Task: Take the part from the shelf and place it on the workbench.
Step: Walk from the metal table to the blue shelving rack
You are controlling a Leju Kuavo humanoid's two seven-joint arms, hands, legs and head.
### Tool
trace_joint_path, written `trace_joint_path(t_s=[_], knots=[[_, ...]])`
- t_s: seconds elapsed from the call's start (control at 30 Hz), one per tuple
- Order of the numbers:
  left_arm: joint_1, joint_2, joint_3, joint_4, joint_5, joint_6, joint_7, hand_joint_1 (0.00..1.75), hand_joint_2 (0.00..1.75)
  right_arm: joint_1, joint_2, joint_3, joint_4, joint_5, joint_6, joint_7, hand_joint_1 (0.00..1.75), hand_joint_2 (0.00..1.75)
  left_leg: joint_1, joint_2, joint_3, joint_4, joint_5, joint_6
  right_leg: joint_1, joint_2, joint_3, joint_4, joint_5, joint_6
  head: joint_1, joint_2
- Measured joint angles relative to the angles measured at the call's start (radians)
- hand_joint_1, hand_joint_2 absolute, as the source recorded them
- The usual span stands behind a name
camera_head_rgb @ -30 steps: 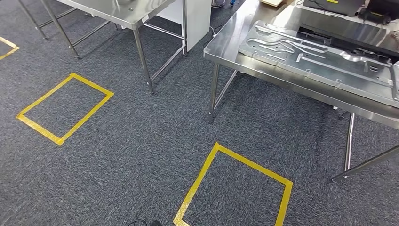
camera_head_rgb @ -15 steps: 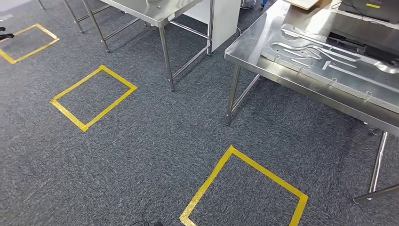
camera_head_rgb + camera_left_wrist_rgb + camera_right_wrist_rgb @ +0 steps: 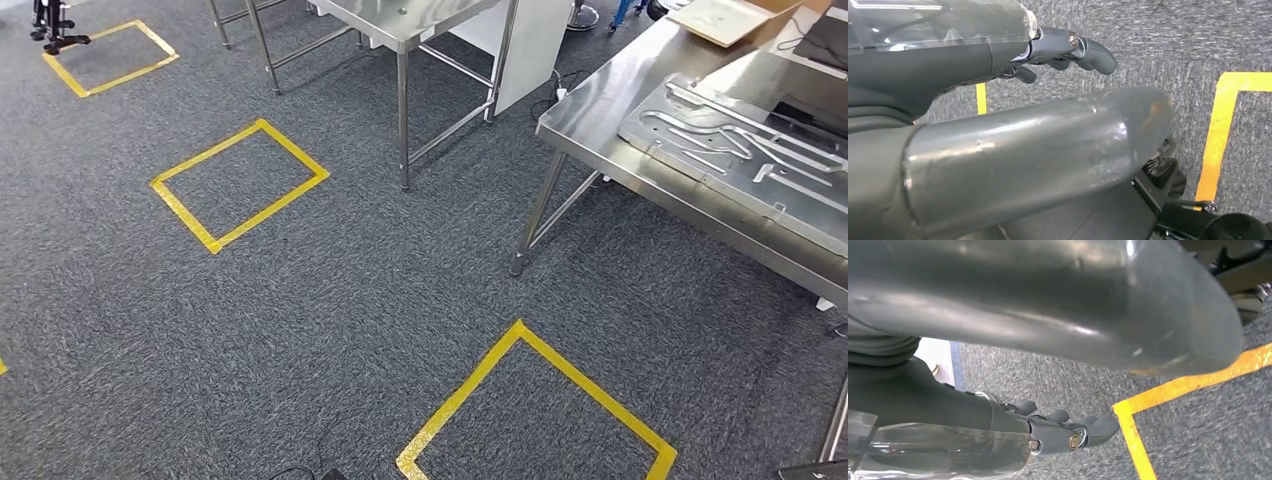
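Left hand (image 3: 1068,52), right hand (image 3: 1068,432) — hanging over carpet, fingers loosely curled, holding nothing. Step: walking to the shelf. Part's place — cannot tell. Next: find shelf, reach.

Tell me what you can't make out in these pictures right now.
- Stamped metal panel on the steel workbench: head view, cut off by the right edge.
- Left hand: left wrist view, fingers partly hidden behind one another.
- Right hand: right wrist view, thumb hides much of it.
- Dark object: head view, too small to identify.
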Motion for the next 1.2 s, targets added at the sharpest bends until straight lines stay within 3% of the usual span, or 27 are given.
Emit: trace_joint_path(t_s=[0.1, 0.17, 0.23, 0.3, 0.33, 0.37, 0.43, 0.47, 0.5, 0.53, 0.57, 0.63, 0.67, 0.73, 0.77, 0.83, 0.9, 0.93, 0.97, 1.0, 1.03, 1.1, 1.13, 1.2], knots=[[0.0, -0.001, -0.003, 0.0, 0.0, -0.001, 0.0, 0.0, 0.0, 0.002, 0.002, 0.0, 0.0, 0.002, 0.0, 0.0, 0.0, 0.0, -0.001, -0.032, 0.0, 0.009, -0.003, -0.006, -0.001, 0.036, 0.08, -0.184, 0.099, -0.01, 0.0, 0.0], [-0.001, -0.002, -0.005, 0.0, -0.001, -0.001, 0.0, 0.0, 0.0, 0.001, 0.002, 0.0, 0.0, 0.002, 0.0, 0.0, 0.0, 0.0, -0.001, -0.046, -0.005, 0.013, -0.004, -0.017, 0.002, 0.055, 0.104, -0.242, 0.113, -0.017, 0.0, 0.0], [-0.001, -0.003, -0.005, 0.0, -0.001, -0.001, 0.0, 0.0, 0.0, -0.002, 0.002, 0.0, 0.0, 0.003, 0.0, 0.0, 0.0, 0.0, 0.0, -0.059, -0.009, 0.011, -0.002, -0.03, 0.003, 0.044, 0.106, -0.247, 0.116, -0.024, 0.0, 0.0], [0.0, -0.002, -0.005, 0.0, -0.001, -0.001, 0.0, 0.0, 0.0, -0.003, 0.001, 0.001, 0.0, 0.005, 0.002, 0.001, 0.0, 0.0, 0.0, -0.043, -0.019, 0.032, -0.017, -0.042, -0.001, 0.026, 0.11, -0.256, 0.121, -0.037, 0.0, 0.0], [0.0, -0.002, -0.005, 0.0, -0.001, -0.001, 0.0, 0.0, 0.0, -0.002, -0.001, 0.001, 0.0, 0.006, 0.003, 0.001, 0.0, 0.0, 0.0, -0.025, -0.036, 0.069, -0.04, -0.046, -0.003, 0.014, 0.111, -0.259, 0.123, -0.044, 0.0, 0.0], [-0.001, -0.002, -0.006, 0.0, -0.002, -0.001, 0.001, 0.0, 0.0, -0.001, -0.003, 0.001, 0.0, 0.007, 0.004, 0.001, 0.0, 0.0, 0.002, -0.004, -0.061, 0.124, -0.073, -0.05, -0.001, 0.003, 0.111, -0.26, 0.123, -0.048, -0.001, 0.0], [-0.001, -0.002, -0.006, 0.0, -0.002, -0.001, 0.002, 0.0, 0.0, 0.002, -0.01, 0.001, 0.0, 0.008, 0.004, 0.002, 0.0, 0.0, 0.006, 0.016, -0.122, 0.254, -0.132, -0.057, 0.002, -0.019, 0.11, -0.26, 0.122, -0.052, -0.001, 0.0], [0.001, -0.002, -0.006, 0.0, -0.003, -0.001, 0.003, 0.0, 0.0, 0.003, -0.013, 0.001, 0.0, 0.009, 0.005, 0.003, 0.0, 0.0, 0.008, 0.02, -0.137, 0.289, -0.14, -0.06, 0.002, -0.03, 0.11, -0.26, 0.122, -0.052, -0.001, 0.0], [0.002, -0.002, -0.006, 0.0, -0.004, -0.001, 0.004, 0.0, 0.0, 0.003, -0.015, 0.001, 0.0, 0.01, 0.005, 0.004, 0.0, 0.0, 0.009, 0.023, -0.134, 0.286, -0.129, -0.061, 0.002, -0.04, 0.11, -0.259, 0.121, -0.051, -0.001, 0.0], [0.003, -0.001, -0.007, 0.0, -0.004, -0.001, 0.005, 0.0, 0.0, 0.002, -0.016, 0.002, 0.0, 0.011, 0.005, 0.005, 0.0, 0.0, 0.009, 0.029, -0.11, 0.243, -0.101, -0.061, 0.002, -0.05, 0.112, -0.259, 0.12, -0.05, -0.001, 0.0], [0.003, -0.001, -0.007, 0.0, -0.006, -0.001, 0.006, 0.0, 0.0, 0.002, -0.016, 0.002, 0.0, 0.012, 0.005, 0.006, 0.0, 0.0, 0.01, 0.043, -0.07, 0.172, -0.068, -0.059, 0.002, -0.059, 0.115, -0.259, 0.119, -0.047, -0.001, 0.0], [0.0, -0.001, -0.008, 0.0, -0.009, -0.001, 0.006, 0.0, 0.0, 0.002, -0.017, 0.003, 0.0, 0.014, 0.005, 0.006, 0.0, 0.0, 0.005, 0.075, -0.003, 0.047, -0.027, -0.051, 0.007, -0.076, 0.12, -0.257, 0.114, -0.038, -0.001, 0.0], [-0.001, -0.001, -0.008, 0.0, -0.01, -0.001, 0.007, 0.0, 0.0, 0.002, -0.017, 0.003, 0.0, 0.015, 0.005, 0.006, 0.0, 0.0, 0.002, 0.083, 0.011, 0.017, -0.021, -0.045, 0.009, -0.083, 0.122, -0.257, 0.112, -0.032, 0.0, 0.0], [0.0, -0.002, -0.008, 0.0, -0.011, -0.001, 0.007, 0.0, 0.0, -0.003, -0.017, 0.004, 0.0, 0.017, 0.005, 0.007, 0.0, 0.0, -0.001, 0.071, 0.01, 0.008, -0.02, -0.033, 0.011, -0.098, 0.125, -0.258, 0.112, -0.021, 0.0, 0.0], [0.002, -0.002, -0.008, 0.0, -0.011, -0.001, 0.007, 0.0, 0.0, -0.005, -0.017, 0.005, 0.0, 0.017, 0.005, 0.007, 0.0, 0.0, 0.0, 0.063, 0.01, 0.005, -0.017, -0.027, 0.008, -0.095, 0.127, -0.256, 0.108, -0.015, 0.0, 0.0], [0.002, -0.002, -0.009, 0.0, -0.011, -0.001, 0.008, 0.0, 0.0, -0.007, -0.016, 0.006, 0.0, 0.017, 0.005, 0.007, 0.0, 0.0, 0.003, 0.047, 0.012, -0.002, -0.009, -0.013, 0.004, -0.057, 0.112, -0.214, 0.074, -0.006, 0.0, 0.0], [0.0, -0.003, -0.009, 0.0, -0.013, -0.002, 0.008, 0.0, 0.0, -0.004, -0.012, 0.006, 0.0, 0.017, 0.005, 0.007, 0.0, 0.0, 0.003, 0.031, 0.01, -0.003, -0.004, -0.005, 0.002, -0.014, 0.056, -0.097, 0.008, -0.003, 0.0, 0.0], [0.0, -0.003, -0.009, 0.0, -0.013, -0.002, 0.008, 0.0, 0.0, -0.003, -0.008, 0.006, 0.0, 0.018, 0.005, 0.007, 0.0, 0.0, 0.001, 0.022, 0.009, -0.003, -0.003, -0.003, 0.002, -0.006, 0.024, -0.032, -0.019, -0.003, 0.0, 0.0], [0.001, -0.003, -0.009, 0.0, -0.014, -0.004, 0.008, 0.0, 0.0, -0.001, -0.006, 0.006, 0.0, 0.019, 0.005, 0.007, 0.0, 0.0, -0.001, 0.011, 0.008, -0.003, -0.003, -0.002, 0.003, -0.004, 0.001, 0.01, -0.027, -0.005, 0.0, 0.0], [0.002, -0.003, -0.009, 0.0, -0.016, -0.005, 0.008, 0.0, 0.0, 0.0, -0.004, 0.006, 0.0, 0.02, 0.005, 0.008, 0.0, 0.0, -0.003, 0.0, 0.008, -0.003, -0.002, -0.002, 0.003, -0.002, -0.006, 0.018, -0.016, -0.007, 0.0, 0.0], [0.003, -0.003, -0.01, 0.0, -0.017, -0.007, 0.008, 0.0, 0.0, 0.001, -0.002, 0.006, 0.0, 0.021, 0.005, 0.008, 0.0, 0.0, -0.005, -0.012, 0.009, -0.002, -0.002, -0.002, 0.004, 0.001, 0.007, -0.015, 0.015, -0.011, 0.0, 0.0], [0.004, -0.004, -0.011, 0.0, -0.02, -0.01, 0.008, 0.0, 0.0, 0.002, -0.001, 0.007, 0.0, 0.023, 0.005, 0.008, 0.0, 0.0, -0.007, -0.034, 0.011, -0.001, -0.002, -0.003, 0.008, 0.03, 0.068, -0.147, 0.087, -0.025, 0.0, 0.0], [0.003, -0.005, -0.013, 0.0, -0.02, -0.011, 0.008, 0.0, 0.0, 0.002, -0.001, 0.007, 0.0, 0.023, 0.005, 0.008, 0.0, 0.0, -0.008, -0.043, 0.01, 0.001, -0.001, -0.006, 0.01, 0.046, 0.093, -0.205, 0.11, -0.031, 0.0, 0.0], [0.001, -0.006, -0.015, 0.0, -0.02, -0.011, 0.008, 0.0, 0.0, 0.0, -0.001, 0.007, 0.0, 0.024, 0.005, 0.008, 0.0, 0.0, -0.005, -0.058, 0.004, 0.002, 0.0, -0.015, 0.014, 0.062, 0.112, -0.253, 0.119, -0.037, 0.0, 0.0]])
